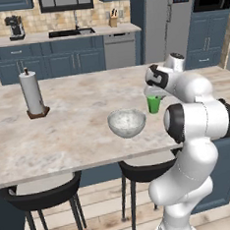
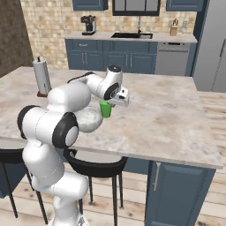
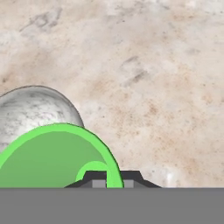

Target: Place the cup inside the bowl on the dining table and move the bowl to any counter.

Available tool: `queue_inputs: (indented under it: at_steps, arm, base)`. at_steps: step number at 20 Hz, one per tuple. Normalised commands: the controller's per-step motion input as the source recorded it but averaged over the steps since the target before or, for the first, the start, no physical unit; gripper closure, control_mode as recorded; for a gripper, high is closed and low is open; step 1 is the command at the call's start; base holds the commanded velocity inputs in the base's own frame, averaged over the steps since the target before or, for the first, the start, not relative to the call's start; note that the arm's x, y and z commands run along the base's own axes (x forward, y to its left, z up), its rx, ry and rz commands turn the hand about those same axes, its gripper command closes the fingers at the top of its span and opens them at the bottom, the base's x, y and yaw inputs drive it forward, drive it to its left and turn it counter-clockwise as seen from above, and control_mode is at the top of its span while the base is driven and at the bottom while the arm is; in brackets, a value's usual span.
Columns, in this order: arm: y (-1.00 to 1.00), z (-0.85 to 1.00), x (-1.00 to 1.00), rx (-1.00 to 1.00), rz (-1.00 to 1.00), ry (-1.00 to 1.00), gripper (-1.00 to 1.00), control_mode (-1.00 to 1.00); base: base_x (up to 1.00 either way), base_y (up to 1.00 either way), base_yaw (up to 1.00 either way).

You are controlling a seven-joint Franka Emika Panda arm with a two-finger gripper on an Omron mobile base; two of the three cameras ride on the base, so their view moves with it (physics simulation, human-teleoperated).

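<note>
The small green cup [image 1: 154, 105] [image 2: 106, 110] sits pinched at its rim by my gripper [image 1: 154, 97] [image 2: 108, 102], which is shut on it from above. In the hand view the cup [image 3: 48, 157] fills the lower left, its rim caught between my gripper [image 3: 106, 181] tips. The speckled glassy bowl [image 1: 127, 123] [image 2: 89, 119] [image 3: 30, 109] stands on the dining table [image 1: 79, 135] [image 2: 167, 114] right beside the cup, near the front edge. I cannot tell whether the cup's base touches the tabletop.
A paper towel roll [image 1: 32, 93] [image 2: 42, 76] stands on the table to the left. Black stools [image 1: 40, 195] [image 2: 95, 165] sit under the front edge. The far counter [image 1: 36, 38] [image 2: 101, 35] carries a sink, coffee machine [image 1: 14, 27] and knife block [image 1: 113, 20].
</note>
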Motion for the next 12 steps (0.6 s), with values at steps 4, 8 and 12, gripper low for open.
queue_inputs:
  at_steps: [4, 8, 12]
  arm:
    - [0.20, 0.12, 0.00, 0.02, 0.00, 0.00, 1.00, -1.00]
    - [0.41, 0.03, 0.00, 0.03, 0.00, 0.00, 1.00, -1.00]
    - [0.51, 0.00, -0.13, 0.00, 0.00, 0.00, 1.00, -1.00]
  base:
    - [0.00, 0.00, 0.00]
    - [0.00, 0.00, 0.00]
    - [0.00, 0.00, 0.00]
